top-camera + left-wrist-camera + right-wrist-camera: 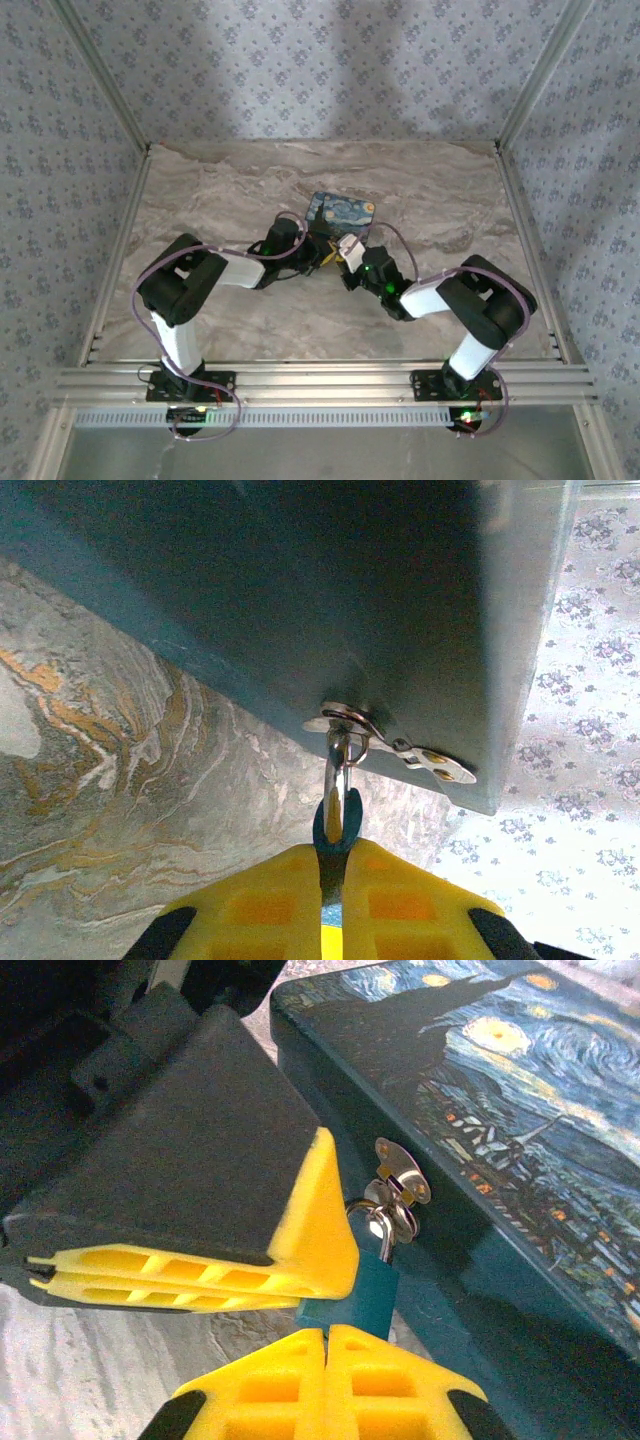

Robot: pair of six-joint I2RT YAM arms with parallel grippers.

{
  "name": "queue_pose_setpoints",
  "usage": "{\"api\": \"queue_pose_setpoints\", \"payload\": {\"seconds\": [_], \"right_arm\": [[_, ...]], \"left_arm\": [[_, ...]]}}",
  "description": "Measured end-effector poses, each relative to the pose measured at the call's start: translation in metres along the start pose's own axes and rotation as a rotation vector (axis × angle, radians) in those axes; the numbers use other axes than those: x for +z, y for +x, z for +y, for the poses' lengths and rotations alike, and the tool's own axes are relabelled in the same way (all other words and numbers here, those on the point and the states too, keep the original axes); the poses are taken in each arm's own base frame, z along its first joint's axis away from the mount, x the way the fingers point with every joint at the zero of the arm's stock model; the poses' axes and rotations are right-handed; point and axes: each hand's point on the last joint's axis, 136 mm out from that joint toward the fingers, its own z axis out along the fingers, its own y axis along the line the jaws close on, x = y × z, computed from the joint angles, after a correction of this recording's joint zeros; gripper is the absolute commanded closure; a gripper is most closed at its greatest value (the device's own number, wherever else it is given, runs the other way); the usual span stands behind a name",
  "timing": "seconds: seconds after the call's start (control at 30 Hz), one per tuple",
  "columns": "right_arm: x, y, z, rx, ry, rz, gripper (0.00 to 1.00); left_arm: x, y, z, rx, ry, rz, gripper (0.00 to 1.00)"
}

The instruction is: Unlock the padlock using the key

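Observation:
The tiny teal padlock (365, 1295) hangs by its metal shackle (385, 1232) from the hasp (400, 1172) on the side of the starry-night box (500, 1090). My left gripper (335, 852) is shut on the padlock (353, 818), seen edge-on, and its yellow fingers (310, 1230) clamp the padlock's body from the left. From below, my right gripper (326, 1332) is shut, its tips pressed against the padlock's underside. The key is hidden between its pads. Seen from above, both grippers (322, 255) (345, 262) meet at the box's near side.
The box (340, 210) lies mid-table on the marbled top (220, 200). Patterned walls and metal rails (320, 382) enclose the workspace. Both arms crowd the space in front of the box.

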Motion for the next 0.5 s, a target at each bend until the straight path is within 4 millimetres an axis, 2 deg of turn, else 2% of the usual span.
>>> {"api": "queue_pose_setpoints", "payload": {"seconds": [0.5], "right_arm": [[-0.0033,0.0030,-0.0060,0.244,-0.119,-0.021,1.00]], "left_arm": [[0.0009,0.0031,-0.0005,0.003,0.000,0.006,0.91]]}}
